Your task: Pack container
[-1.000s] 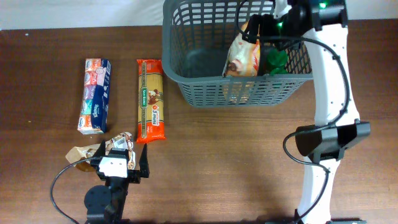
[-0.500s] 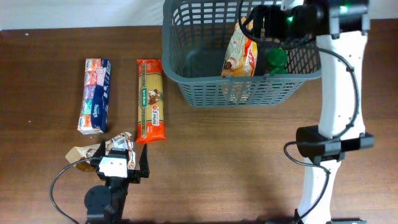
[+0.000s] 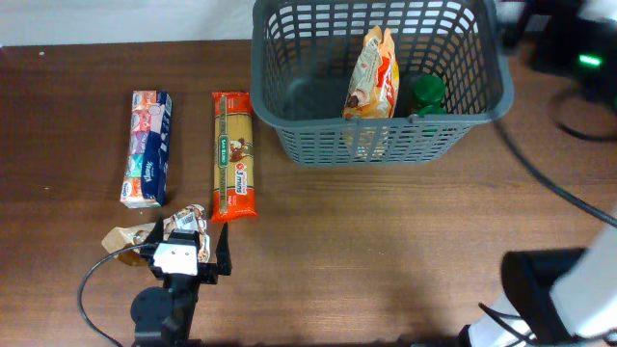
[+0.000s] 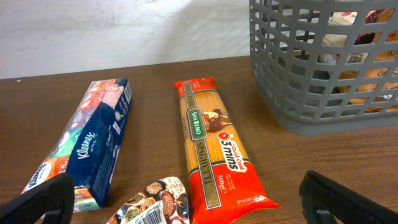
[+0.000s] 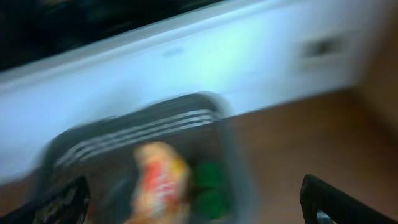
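Now swung off rightward, clear of the basket (image 3: 381, 145) at the table's far side: right arm (image 3: 578, 53), right gripper (image 5: 193, 208) spread wide, empty. Sits low near the front edge, jaws gaping around nothing: left gripper (image 4: 193, 208). Legible most clearly from the left wrist: "Kleenex" on the tissue box (image 4: 93, 146), "San Remo", "Spaghetti", "3 mins" on the red pack (image 4: 214, 149).

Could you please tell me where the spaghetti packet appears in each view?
Overhead: spaghetti packet lies left of centre, left of the basket.
Left wrist: centre, basket upper right.
Right wrist: not in it.
Shared landmark: the basket, blurred in the right wrist view.
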You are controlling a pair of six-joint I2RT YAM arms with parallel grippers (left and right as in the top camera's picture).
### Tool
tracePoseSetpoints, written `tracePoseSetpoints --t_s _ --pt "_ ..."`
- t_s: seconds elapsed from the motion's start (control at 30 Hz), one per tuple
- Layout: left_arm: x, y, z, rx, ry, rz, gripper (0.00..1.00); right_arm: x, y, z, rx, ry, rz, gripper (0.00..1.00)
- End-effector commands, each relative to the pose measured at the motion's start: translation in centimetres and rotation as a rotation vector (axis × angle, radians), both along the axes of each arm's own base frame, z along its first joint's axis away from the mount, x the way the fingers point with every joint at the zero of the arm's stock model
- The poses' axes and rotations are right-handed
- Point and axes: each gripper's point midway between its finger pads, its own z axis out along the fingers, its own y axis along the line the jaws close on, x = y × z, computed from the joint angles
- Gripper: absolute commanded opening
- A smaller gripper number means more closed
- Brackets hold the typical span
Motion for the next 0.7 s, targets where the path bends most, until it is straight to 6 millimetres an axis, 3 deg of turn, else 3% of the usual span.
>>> tracePoseSetpoints --t_s 0.0,0.17,0.37,0.67 --pt "0.0 0.2 0.0 -0.006 -0.004 0.011 0.99 -2.0 -7.0 -0.5 -0.041 0.033 -0.292 0.99" --pt "0.0 0.2 0.0 -0.005 -0.004 0.011 0.99 -4.0 -13.5 -1.6 -0.035 0.082 -0.494 0.99" --pt "0.0 0.2 0.0 -0.005 -0.004 0.011 0.99 -4.3 -18.6 -5.2 -0.007 0.212 -0.626 0.99" --pt "0.0 0.2 0.0 -0.006 -0.007 0.01 0.99 -2.7 -20.5 -12.7 0.048 0.479 -0.632 0.99"
